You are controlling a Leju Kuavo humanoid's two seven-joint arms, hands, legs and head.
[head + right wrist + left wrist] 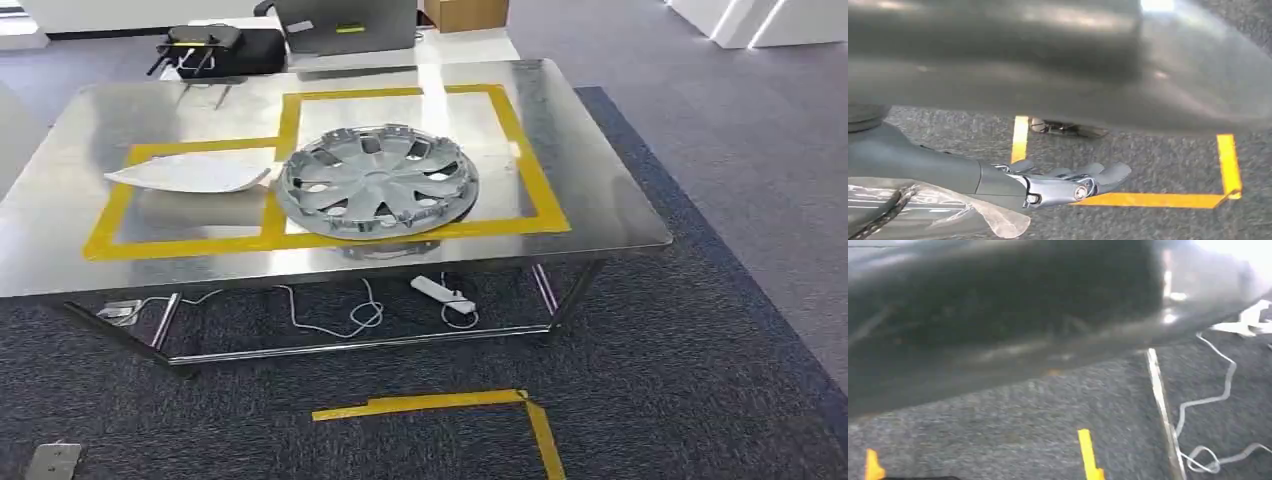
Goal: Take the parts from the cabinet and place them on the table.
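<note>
From the head view I see the steel table (610,200) ahead of me, marked with yellow tape squares. The grey wheel cover (377,180) lies flat inside the right-hand square, and the white curved panel (190,172) rests just beside it in the left one, their edges nearly touching. Both parts seem delivered, so I judge this run nearly finished. Under the table trail a white cable (340,322) and a power strip (443,294). My right hand (1063,182) hangs low over the carpet, fingers extended and holding nothing; my left hand's state I cannot tell. My worry: stepping closer could snag that cable or bump the table and shift both parts.
</note>
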